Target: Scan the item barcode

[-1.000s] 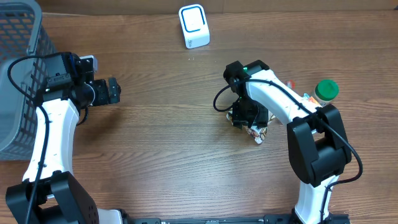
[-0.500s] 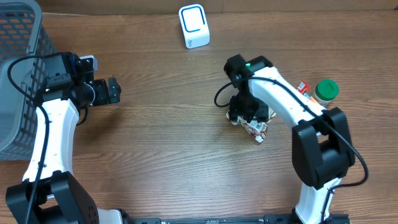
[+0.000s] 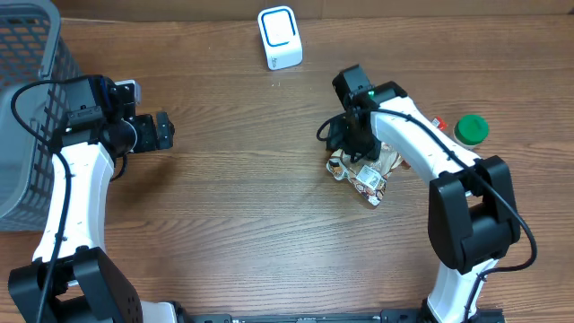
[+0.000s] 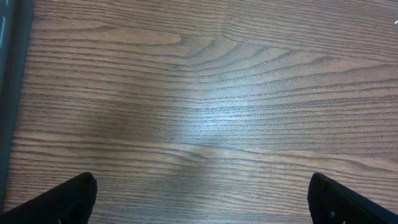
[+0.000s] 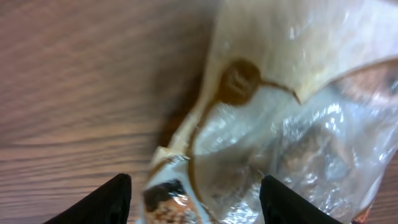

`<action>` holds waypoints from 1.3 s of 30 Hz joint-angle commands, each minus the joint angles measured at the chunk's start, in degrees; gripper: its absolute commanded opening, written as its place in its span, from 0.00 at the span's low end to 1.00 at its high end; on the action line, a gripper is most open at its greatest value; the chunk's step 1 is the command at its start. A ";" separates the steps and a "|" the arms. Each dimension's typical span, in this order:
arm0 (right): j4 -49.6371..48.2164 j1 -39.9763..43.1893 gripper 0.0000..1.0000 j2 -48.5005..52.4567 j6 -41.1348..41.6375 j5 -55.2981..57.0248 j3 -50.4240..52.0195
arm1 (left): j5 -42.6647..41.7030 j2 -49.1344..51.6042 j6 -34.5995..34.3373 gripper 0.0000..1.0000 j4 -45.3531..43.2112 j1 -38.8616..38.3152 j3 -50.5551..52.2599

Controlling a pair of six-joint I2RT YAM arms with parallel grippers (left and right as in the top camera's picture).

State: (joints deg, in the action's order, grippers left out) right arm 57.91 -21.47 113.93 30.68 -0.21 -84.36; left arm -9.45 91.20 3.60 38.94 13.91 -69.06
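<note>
The item, a crinkly clear-and-tan snack bag (image 3: 366,176), lies on the wooden table right of centre. In the right wrist view the bag (image 5: 273,124) fills most of the picture, blurred. My right gripper (image 3: 352,148) hangs over the bag's far-left end, and its open jaws (image 5: 199,202) straddle the bag's edge without pinching it. A barcode shows on the bag. The white scanner with a blue-ringed face (image 3: 280,38) stands at the back centre. My left gripper (image 3: 164,131) is wide open over bare wood (image 4: 202,199), far from the bag.
A grey mesh basket (image 3: 27,108) stands at the left edge, and its dark wall shows in the left wrist view (image 4: 9,93). A green-lidded container (image 3: 471,130) and a small red thing (image 3: 438,123) sit right of the bag.
My right gripper has opened wider and drawn back toward the far side, uncovering more of the bag. The left arm has not moved.
</note>
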 commanded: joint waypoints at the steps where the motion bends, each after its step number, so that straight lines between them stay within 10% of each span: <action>1: -1.14 -0.13 0.68 -1.20 0.85 -0.02 3.41 | -0.46 0.31 0.70 0.99 -0.22 -0.11 -0.81; 39: 13.55 2.47 0.66 -1.31 -7.15 17.27 5.49 | -0.48 0.31 0.70 1.00 -0.20 -0.11 -0.81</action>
State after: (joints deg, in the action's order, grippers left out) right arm 71.57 -19.42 113.82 24.34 13.34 -79.44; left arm -9.45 91.20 3.60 38.94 13.91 -69.06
